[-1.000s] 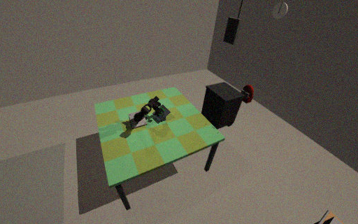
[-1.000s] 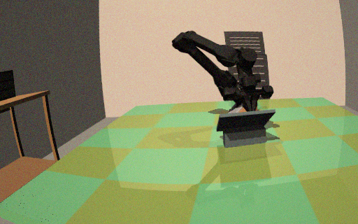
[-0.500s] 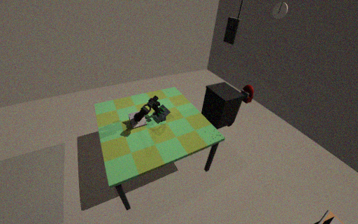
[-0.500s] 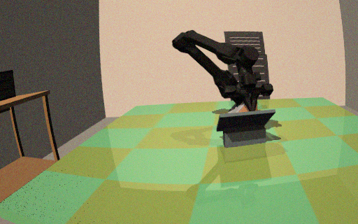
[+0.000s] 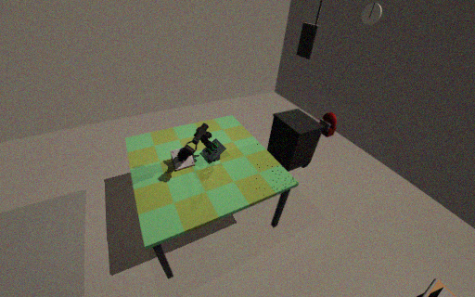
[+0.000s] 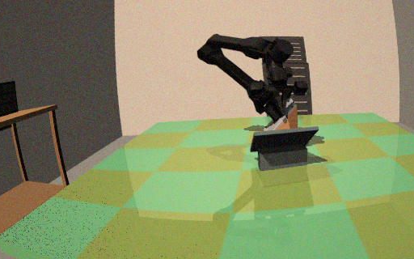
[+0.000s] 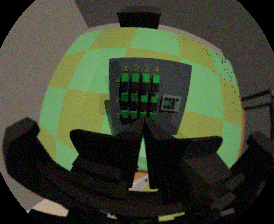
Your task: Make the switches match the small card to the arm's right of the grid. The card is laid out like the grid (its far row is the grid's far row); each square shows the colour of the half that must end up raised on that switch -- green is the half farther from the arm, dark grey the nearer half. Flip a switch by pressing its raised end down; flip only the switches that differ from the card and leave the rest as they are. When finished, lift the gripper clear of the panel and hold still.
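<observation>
Leaning over the surface with yellow-green and mint squares (image 5: 194, 206) (image 6: 187, 190) (image 7: 63, 102), the black jointed robot arm (image 5: 200, 134) (image 6: 236, 74) had its elbow bent up high. Its black two-finger claw (image 7: 144, 120) was shut, the tips close together, with nothing between them. From the claw's own view, the tips showed over the near end of the grid of green and dark grey switches (image 7: 140, 97). I could not tell if they touched a switch.

The switches sat in four columns and three rows that I could see, on a flat grey tilted panel (image 5: 218, 152) (image 6: 282, 138) (image 7: 175, 75). Yellow numbers ran along the far side. The small card with a pale edge (image 7: 170, 103) was on the same panel, just to the right of the grid. It had green and dark bits, too blurry for me to read. The nearest switches were partly hidden by the claw.

A grey block (image 6: 283, 159) held the panel up off the surface. A pale flat plate (image 5: 176, 162) lay under the arm, beside the panel.
</observation>
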